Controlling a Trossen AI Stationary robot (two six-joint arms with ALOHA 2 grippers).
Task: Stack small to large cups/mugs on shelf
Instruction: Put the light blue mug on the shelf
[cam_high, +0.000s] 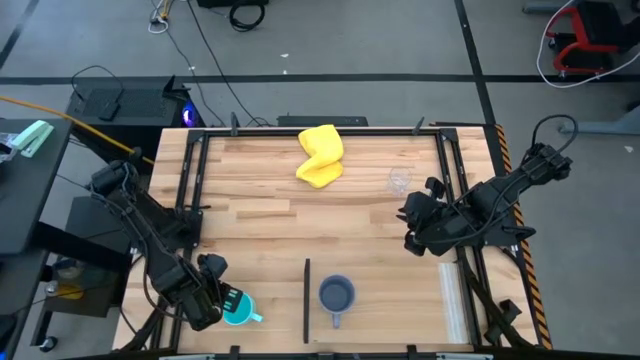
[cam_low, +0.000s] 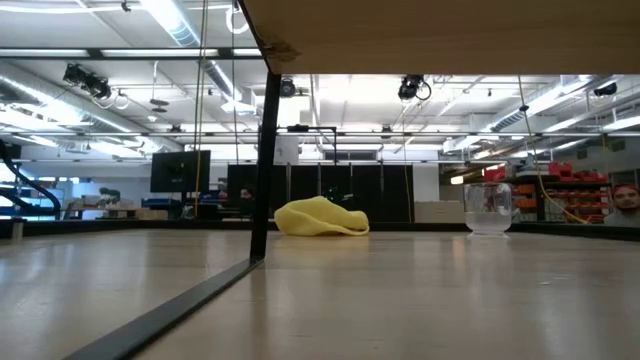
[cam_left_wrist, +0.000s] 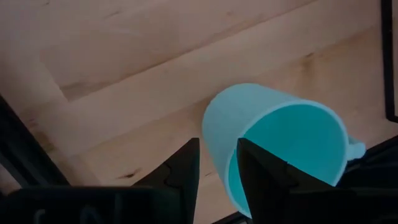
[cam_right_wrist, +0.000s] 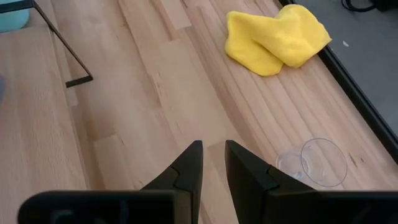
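Three cups out here: turquoise mug (cam_high: 240, 310) at the worktop's (cam_high: 260, 190) near left corner, the left claw (cam_left_wrist: 217, 165) open at its wall; grey-blue mug (cam_high: 336, 296) upright near the front middle; clear cup (cam_high: 399, 181) far right, near the yellow cloth (cam_high: 321, 156). Right claw (cam_right_wrist: 212, 163) hovers beside the clear cup, nearly closed, empty.

You have a crumpled yellow cloth (cam_high: 320, 156) lying near the far edge of the wooden table (cam_high: 270, 220), and a thin dark upright divider (cam_high: 306, 298) standing near its front edge
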